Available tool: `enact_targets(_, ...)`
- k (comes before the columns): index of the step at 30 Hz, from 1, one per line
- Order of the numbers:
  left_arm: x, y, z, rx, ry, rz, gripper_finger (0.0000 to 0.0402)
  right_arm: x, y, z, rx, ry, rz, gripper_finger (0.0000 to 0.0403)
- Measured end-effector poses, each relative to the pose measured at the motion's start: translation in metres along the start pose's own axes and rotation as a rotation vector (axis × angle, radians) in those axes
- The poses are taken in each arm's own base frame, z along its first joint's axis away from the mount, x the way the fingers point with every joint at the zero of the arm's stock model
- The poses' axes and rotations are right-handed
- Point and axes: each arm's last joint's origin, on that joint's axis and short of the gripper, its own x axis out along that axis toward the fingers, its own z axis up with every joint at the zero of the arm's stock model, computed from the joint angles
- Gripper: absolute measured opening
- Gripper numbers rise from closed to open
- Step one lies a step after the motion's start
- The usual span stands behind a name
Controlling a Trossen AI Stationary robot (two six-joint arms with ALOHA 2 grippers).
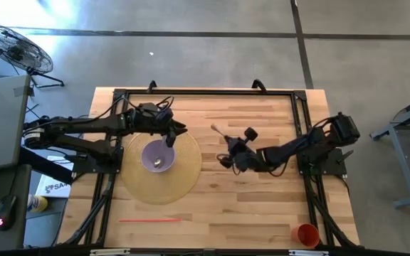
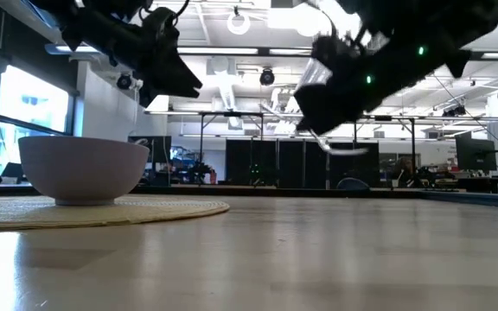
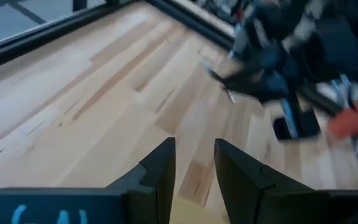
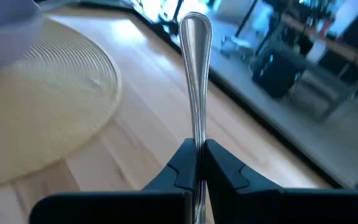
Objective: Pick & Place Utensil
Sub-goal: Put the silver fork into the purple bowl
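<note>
Above the bare wood right of the round mat (image 1: 161, 169), my right gripper (image 4: 198, 163) was pinched on the utensil (image 4: 195, 74), lifted clear of the table. So the pick was done; the placing was left, I judged. Its handle stood straight out from between my fingers, toward the table's far side. My left gripper (image 3: 194, 171) hung over the mat's far edge, part spread, empty.

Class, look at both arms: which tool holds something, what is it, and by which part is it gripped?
The right tool grips a metal utensil on its handle, the rounded end sticking out. The left tool holds nothing.
</note>
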Motion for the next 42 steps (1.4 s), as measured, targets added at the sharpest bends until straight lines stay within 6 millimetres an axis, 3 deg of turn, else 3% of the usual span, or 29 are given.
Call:
enact_targets(5, 0.002, 0.000, 0.003, -0.119, -0.050, 0.018, 0.0108, -0.013, 0.012, 0.020, -0.036, -0.064, -0.025, 0.0008)
enact_targets(9, 0.009, -0.005, 0.003, -0.116, -0.076, -0.019, 0.0108, -0.015, 0.017, 0.030, -0.034, -0.090, -0.044, 0.0008)
enact_targets(15, 0.021, -0.019, -0.002, -0.057, -0.044, -0.150, 0.0108, -0.005, 0.034, 0.021, -0.115, -0.103, -0.055, 0.0012)
enact_targets(24, 0.023, -0.018, -0.005, -0.056, -0.003, -0.186, 0.0111, 0.000, 0.055, 0.025, -0.199, -0.122, -0.019, 0.0015)
enact_targets(35, 0.024, -0.018, -0.005, -0.035, -0.004, -0.183, 0.0213, 0.006, 0.059, 0.019, -0.207, -0.113, -0.034, 0.0015)
enact_targets(42, 0.033, -0.016, -0.009, -0.069, 0.017, -0.183, 0.0220, 0.006, 0.059, 0.022, -0.199, -0.133, -0.028, 0.0016)
